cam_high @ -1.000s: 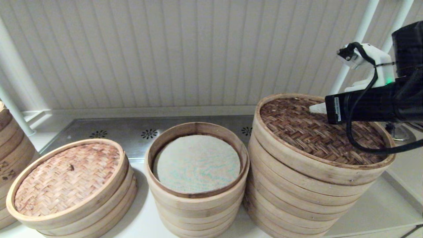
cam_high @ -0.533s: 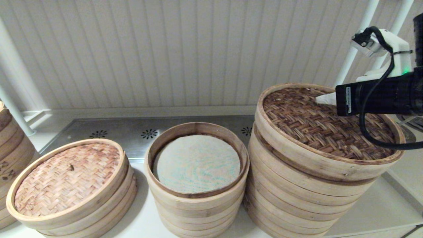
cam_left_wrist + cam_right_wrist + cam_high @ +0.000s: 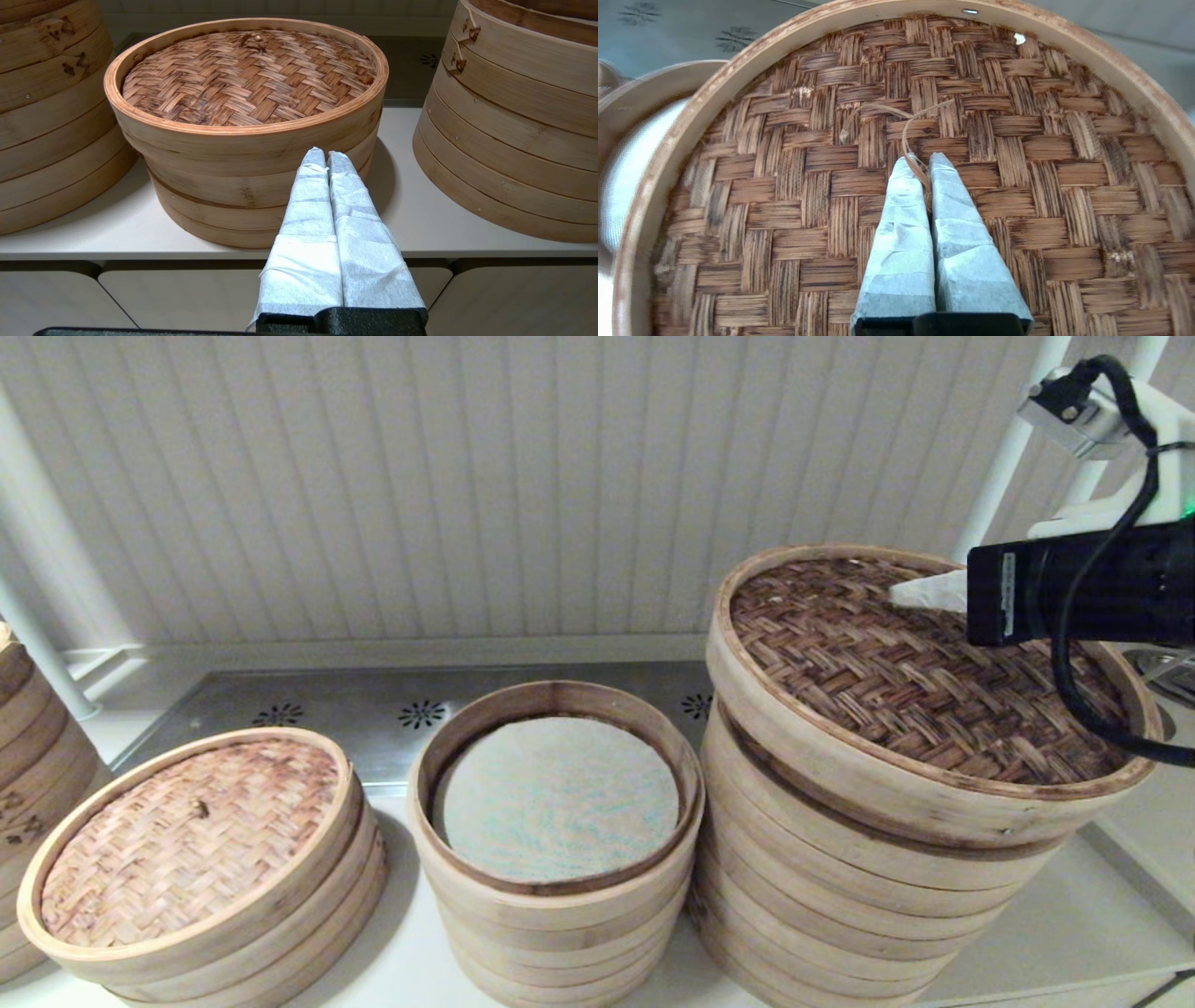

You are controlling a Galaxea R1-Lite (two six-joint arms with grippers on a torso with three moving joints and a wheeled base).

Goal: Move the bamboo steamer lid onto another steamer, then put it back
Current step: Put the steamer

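The bamboo steamer lid [image 3: 896, 672], with a dark herringbone top and a pale hoop rim, hangs slightly tilted over the widest, tallest stack [image 3: 840, 915] at the right. A dark gap shows under its near rim, and the stack's liner is hidden. My right gripper [image 3: 904, 592] reaches in from the right and is shut on the thin loop handle [image 3: 906, 135] at the lid's [image 3: 784, 200] centre. My left gripper [image 3: 325, 154] is shut and holds nothing. It sits low in front of the counter, facing the pinkish-tan lidded steamer [image 3: 247, 74], and is out of the head view.
The narrower open stack [image 3: 560, 915] with its bluish liner [image 3: 557, 798] stands in the middle. The low pinkish-tan lidded steamer [image 3: 187, 840] is at the left, and another stack [image 3: 28, 756] is at the far left. White poles [image 3: 1008, 448] rise behind the right arm. A steel vent panel [image 3: 373, 709] lies at the back.
My right gripper has risen with the lid. The lid has come up off the tall stack, opening a dark gap beneath its rim. The left arm has not moved.
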